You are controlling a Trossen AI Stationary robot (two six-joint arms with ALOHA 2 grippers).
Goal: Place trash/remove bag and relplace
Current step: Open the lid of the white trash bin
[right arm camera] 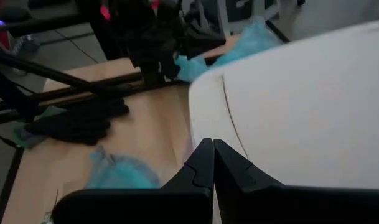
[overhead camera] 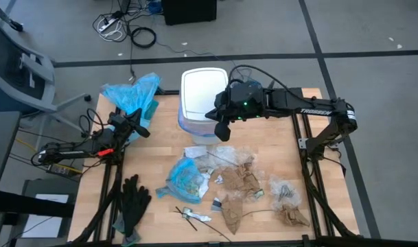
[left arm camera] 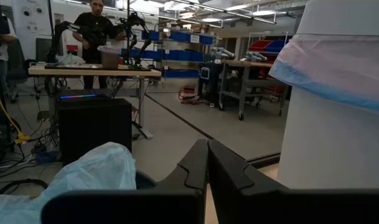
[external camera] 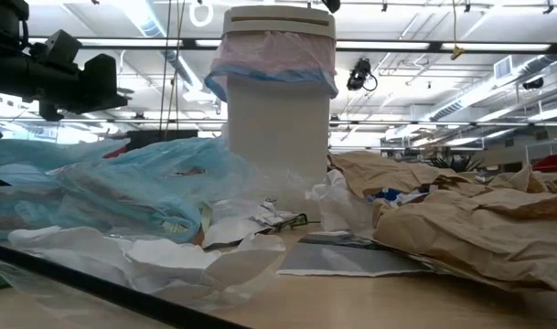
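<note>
Right gripper (overhead camera: 221,130) clenched empty, fingers pressed together above the white lidded plastic bin (overhead camera: 203,96), pale pink bin liner with blue hem (external camera: 273,59) folded over the bin's rim beneath it, brown paper and film scraps (overhead camera: 239,180) on the wooden table (overhead camera: 160,147) nearer the front edge, left gripper (overhead camera: 141,127) clenched empty well off to the side, beside a light-blue plastic bag (overhead camera: 132,92).

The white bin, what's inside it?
The tall white plastic bin has its lid shut, so its inside is hidden. Only the thin pink-lavender bag shows, folded over the rim. The shut right gripper hovers beside the lid.
</note>
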